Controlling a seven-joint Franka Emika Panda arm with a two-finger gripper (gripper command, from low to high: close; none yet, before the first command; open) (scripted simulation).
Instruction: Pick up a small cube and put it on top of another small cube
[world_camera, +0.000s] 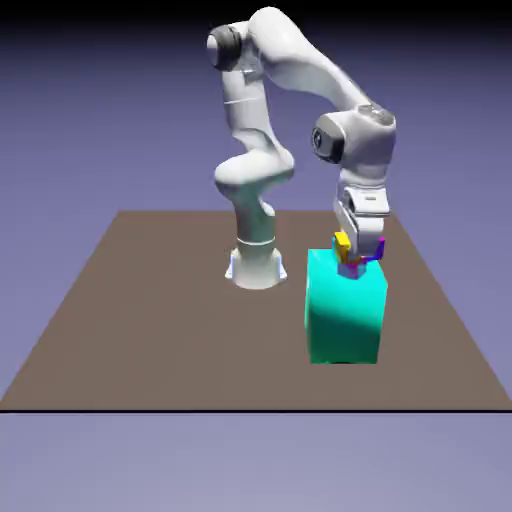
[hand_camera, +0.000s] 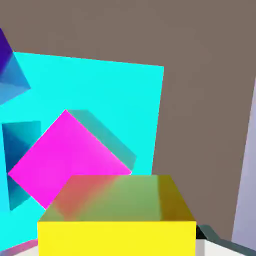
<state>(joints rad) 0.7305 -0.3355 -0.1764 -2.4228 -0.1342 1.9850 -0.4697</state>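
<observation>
Above the big teal block (world_camera: 345, 320) on the brown table (world_camera: 150, 320), we saw the claw (world_camera: 347, 250) pointing downward, closed on the small yellow cube (world_camera: 342, 242). In the exterior view the yellow cube sat between the fingers just over the block's top face, toward that view's right half of the table, with a small magenta cube (world_camera: 352, 268) directly beneath it on the block and a bit of blue-violet (world_camera: 379, 247) showing beside the fingers. In the hand view we saw the yellow cube (hand_camera: 117, 217) filling the bottom, large and close, hiding the fingertips. Beyond it the magenta cube (hand_camera: 67, 157) lay turned cornerwise on the teal block's top (hand_camera: 125, 100), with a blue-violet shape (hand_camera: 10, 70) at the left edge.
</observation>
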